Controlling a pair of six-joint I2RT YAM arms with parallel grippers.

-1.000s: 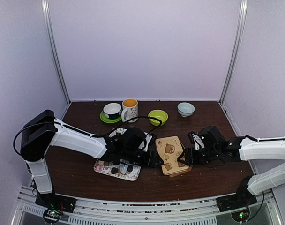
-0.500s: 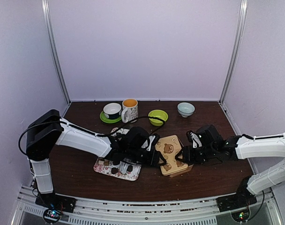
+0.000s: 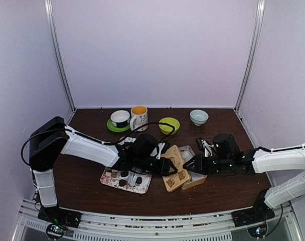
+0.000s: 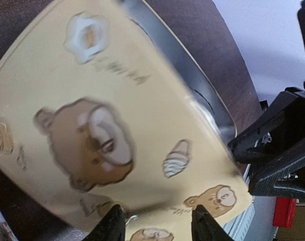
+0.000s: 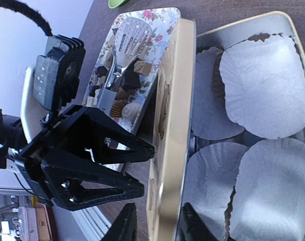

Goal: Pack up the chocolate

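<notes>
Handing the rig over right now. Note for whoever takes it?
Left gripper: fingers at the lid, grip unclear.
Right gripper: straddles the lid's rim, still closing.
Lid tipped up off the tin base; paper cups inside look empty.
Chocolate sits on the floral tray with the tongs.
Done: tin opened. Left: put the lid down, fill the cups.

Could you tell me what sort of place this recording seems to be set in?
Probably a lab test booth: plain pale wall panels in metal corner posts enclose a dark brown wooden table, with two white robot arms bolted to its near rail.
</notes>
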